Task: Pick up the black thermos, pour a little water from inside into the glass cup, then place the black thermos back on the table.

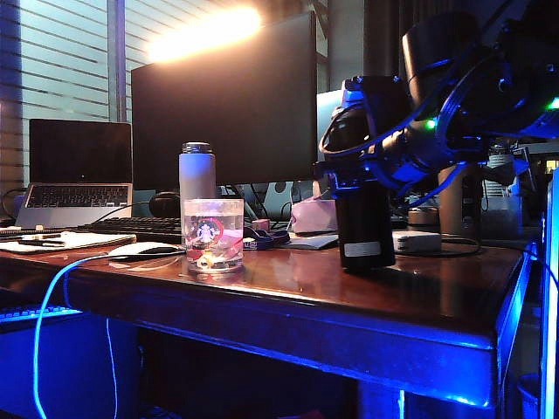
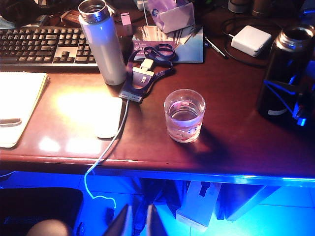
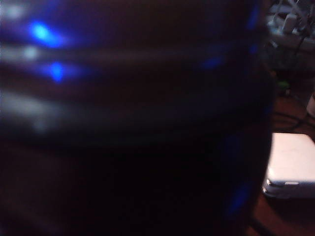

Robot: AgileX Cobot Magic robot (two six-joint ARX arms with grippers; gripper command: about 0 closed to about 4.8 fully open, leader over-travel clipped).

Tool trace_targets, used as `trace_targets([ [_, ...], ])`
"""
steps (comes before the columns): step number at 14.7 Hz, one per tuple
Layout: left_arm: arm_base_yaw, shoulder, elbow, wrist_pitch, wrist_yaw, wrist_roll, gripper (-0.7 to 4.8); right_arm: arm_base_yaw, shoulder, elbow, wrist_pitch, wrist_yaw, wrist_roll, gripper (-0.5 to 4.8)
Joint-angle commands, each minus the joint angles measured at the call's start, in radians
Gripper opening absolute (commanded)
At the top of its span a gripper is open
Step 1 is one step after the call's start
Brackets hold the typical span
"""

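On the glossy reddish-brown wooden worktop (image 1: 367, 288) the tall black cylindrical thermos (image 1: 364, 229) stands upright, grasped by the right claw (image 1: 354, 179), with the short clear glass cup (image 1: 213, 233) leftward; the left claw (image 2: 136, 222) hangs clenched, farther off.

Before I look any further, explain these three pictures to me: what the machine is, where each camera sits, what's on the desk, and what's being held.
This is a robot with two arms, each ending in a two-finger gripper. One picture comes from a camera beside the table; the other two come from cameras on the wrists.

On the table stand a glass cup with some water, a white bottle, a keyboard, a mouse and a white charger.

The right gripper sits around the black thermos, which stands upright on the table; whether the grip is tight I cannot tell. Its wrist camera is so close it shows mostly dark blur.

The left gripper hangs off the table's front edge, holding nothing.
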Motion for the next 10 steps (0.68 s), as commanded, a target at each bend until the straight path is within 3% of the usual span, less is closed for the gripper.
trace_targets([
  [1, 0.0, -0.002, 0.004, 0.003, 0.004, -0.003, 0.57, 0.0, -0.009, 0.006, 0.031, -0.017, 0.003, 3.07],
  [2, 0.0, -0.002, 0.004, 0.003, 0.004, -0.003, 0.57, 0.0, -0.009, 0.005, 0.026, -0.017, 0.003, 3.44],
  [4, 0.0, -0.002, 0.004, 0.003, 0.004, -0.003, 0.57, 0.0, -0.009, -0.009, 0.032, -0.017, 0.003, 4.79],
  [10, 0.0, -0.002, 0.004, 0.003, 0.004, -0.003, 0.57, 0.0, -0.062, -0.044, 0.041, -0.016, -0.008, 4.79],
])
